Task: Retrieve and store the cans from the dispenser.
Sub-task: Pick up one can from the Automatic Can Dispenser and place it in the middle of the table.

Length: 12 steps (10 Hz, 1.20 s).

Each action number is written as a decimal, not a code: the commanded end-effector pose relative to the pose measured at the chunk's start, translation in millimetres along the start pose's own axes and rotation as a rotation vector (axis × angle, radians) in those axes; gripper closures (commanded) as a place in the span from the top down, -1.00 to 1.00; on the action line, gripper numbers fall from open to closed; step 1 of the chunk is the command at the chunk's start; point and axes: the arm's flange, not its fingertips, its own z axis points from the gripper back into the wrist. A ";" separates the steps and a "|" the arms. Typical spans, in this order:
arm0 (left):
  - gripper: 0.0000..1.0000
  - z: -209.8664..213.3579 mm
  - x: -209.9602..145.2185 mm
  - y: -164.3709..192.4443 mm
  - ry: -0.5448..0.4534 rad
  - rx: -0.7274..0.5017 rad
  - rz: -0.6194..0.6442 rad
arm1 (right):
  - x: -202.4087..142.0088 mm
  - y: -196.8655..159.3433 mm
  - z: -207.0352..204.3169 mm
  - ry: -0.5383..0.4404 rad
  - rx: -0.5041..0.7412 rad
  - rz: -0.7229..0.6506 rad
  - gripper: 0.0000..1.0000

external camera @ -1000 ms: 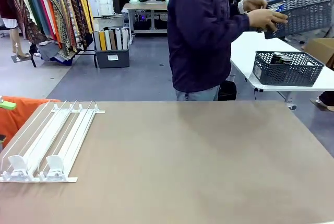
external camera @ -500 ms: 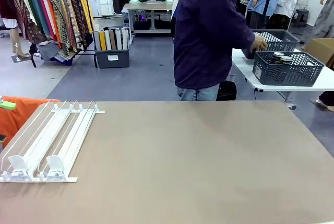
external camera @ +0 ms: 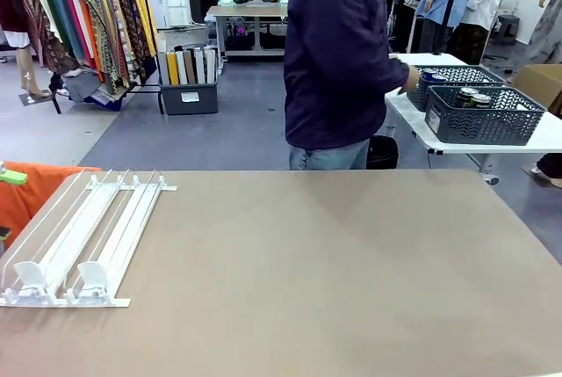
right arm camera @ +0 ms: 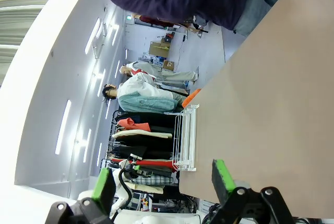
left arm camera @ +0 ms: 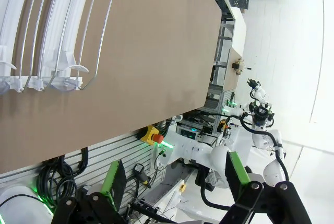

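The left gripper (left arm camera: 175, 174) is sitting at the bottom of the left wrist view with its green fingers (left arm camera: 111, 177) spread wide apart and holding nothing. The right gripper (right arm camera: 163, 179) is sitting at the bottom of the right wrist view, wide open and holding nothing too. Both are hanging back from the brown table (external camera: 334, 263).

The dispenser (external camera: 83, 241) is lying flat at the lower left of the front view, with its white stoppers (external camera: 57, 279) at the near end. Its lanes are looking bare. No cans are sitting in it.

The cans (external camera: 474, 97) are showing as silver tops inside a dark grey basket (external camera: 483, 118) at the upper right, on a white side table. A person (external camera: 338, 52) is standing at the far side and reaching a hand toward a second basket (external camera: 450, 78) just behind it.

I think the robot is waiting for cans to come. To do this well, it should keep the fingers open, wait until a can is resting at a stopper, then come in straight and squeeze the can's middle.
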 end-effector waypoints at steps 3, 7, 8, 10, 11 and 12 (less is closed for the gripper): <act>1.00 1.3 -0.4 0.1 0.001 -0.022 -0.005 | 3.1 2.6 -1.8 -0.015 0.029 0.024 1.00; 1.00 1.3 -0.4 0.1 0.001 -0.022 -0.005 | 3.1 2.6 -1.8 -0.015 0.029 0.024 1.00; 1.00 1.3 -0.4 0.1 0.001 -0.022 -0.005 | 3.1 2.6 -1.8 -0.015 0.029 0.024 1.00; 1.00 1.3 -0.4 0.1 0.001 -0.022 -0.005 | 3.1 2.6 -1.8 -0.015 0.029 0.024 1.00; 1.00 1.3 -0.4 0.1 0.001 -0.022 -0.005 | 3.1 2.6 -1.8 -0.015 0.029 0.024 1.00; 1.00 1.3 -0.4 0.1 0.001 -0.022 -0.005 | 3.1 2.6 -1.8 -0.015 0.029 0.024 1.00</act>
